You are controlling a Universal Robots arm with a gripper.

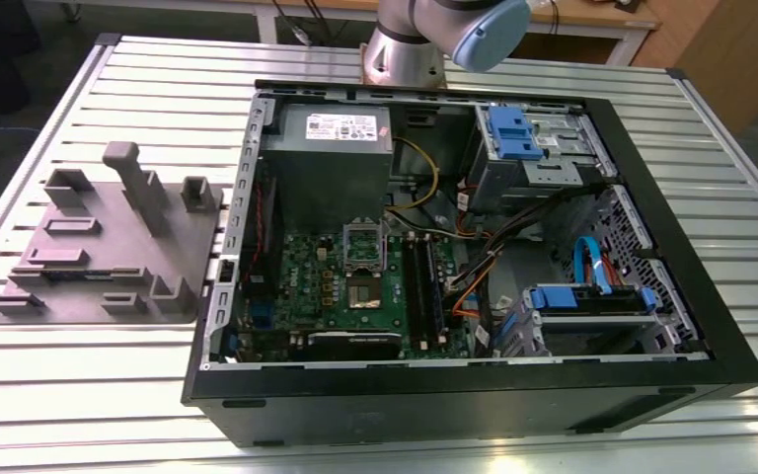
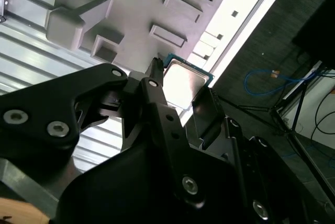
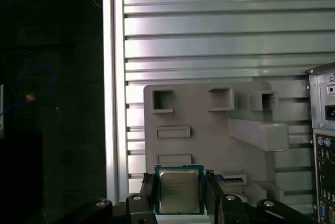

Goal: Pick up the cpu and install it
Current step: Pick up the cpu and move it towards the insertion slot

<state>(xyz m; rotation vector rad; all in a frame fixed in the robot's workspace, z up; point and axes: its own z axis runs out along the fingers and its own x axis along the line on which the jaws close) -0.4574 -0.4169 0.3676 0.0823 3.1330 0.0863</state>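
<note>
The gripper (image 3: 179, 197) clamps the cpu (image 3: 179, 188) between both fingers (image 3: 147, 192), clear above the grey tray (image 3: 209, 130), open slatted table (image 3: 209, 25) beyond, computer case (image 3: 322, 145) beside the tray.

Metal against matt plastic
Smooth silvery metal top on the cpu (image 3: 179, 191); matt black gripper (image 2: 180, 81); matt grey plastic tray (image 3: 209, 140); ribbed, shiny metal table (image 3: 209, 41).

I see a ribbed metal table (image 1: 115, 395). Directly on it: a grey moulded fixture tray (image 1: 103, 259) at the exterior view's left, and an open black computer case (image 1: 458, 400) just beside it.
</note>
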